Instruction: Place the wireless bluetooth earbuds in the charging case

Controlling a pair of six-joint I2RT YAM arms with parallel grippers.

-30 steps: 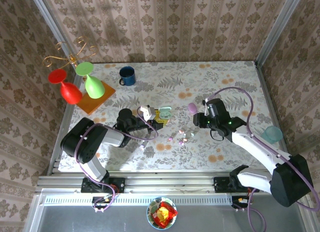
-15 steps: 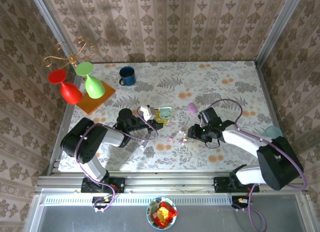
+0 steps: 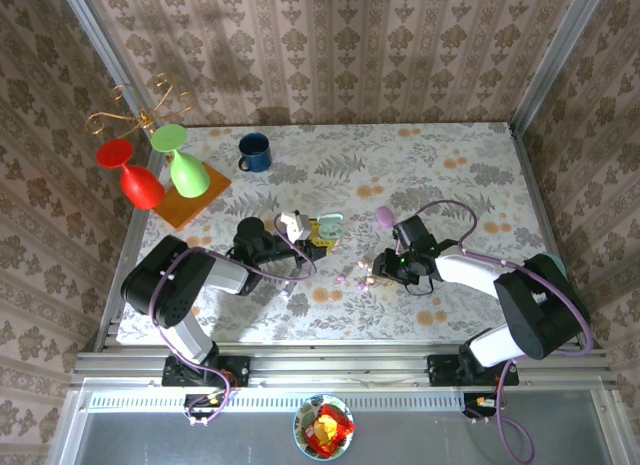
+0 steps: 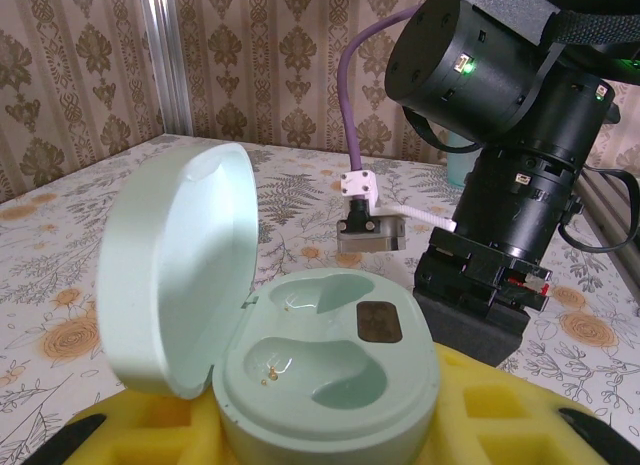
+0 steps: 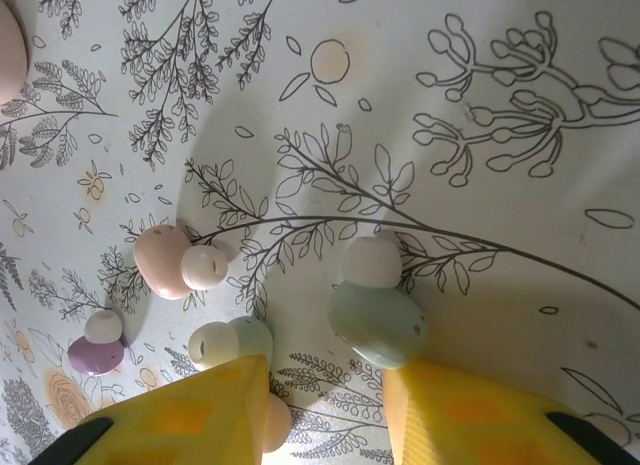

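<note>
A mint-green charging case (image 4: 330, 365) sits with its lid (image 4: 175, 265) up and both wells empty, and my left gripper (image 4: 330, 430) is shut on it between yellow pads. From above, the case (image 3: 328, 228) is left of centre. Several earbuds (image 3: 360, 275) lie on the table to its right. My right gripper (image 5: 325, 380) hangs low over them, open, with bare table between its yellow fingers (image 5: 460, 415). A mint earbud (image 5: 375, 323) lies at the right fingertip. Another mint one (image 5: 235, 342) lies at the left fingertip. A pink earbud (image 5: 162, 260) and a purple one (image 5: 95, 350) lie further left.
A purple closed case (image 3: 384, 217) lies just beyond the right gripper (image 3: 378, 270). A blue mug (image 3: 254, 152) stands at the back. Red and green wine glasses (image 3: 165, 180) lean on an orange stand at the back left. The floral table (image 3: 450, 175) has free room on the right.
My right arm has swung left and lowered, bringing its gripper over the earbuds. The left gripper and the case have not moved.
</note>
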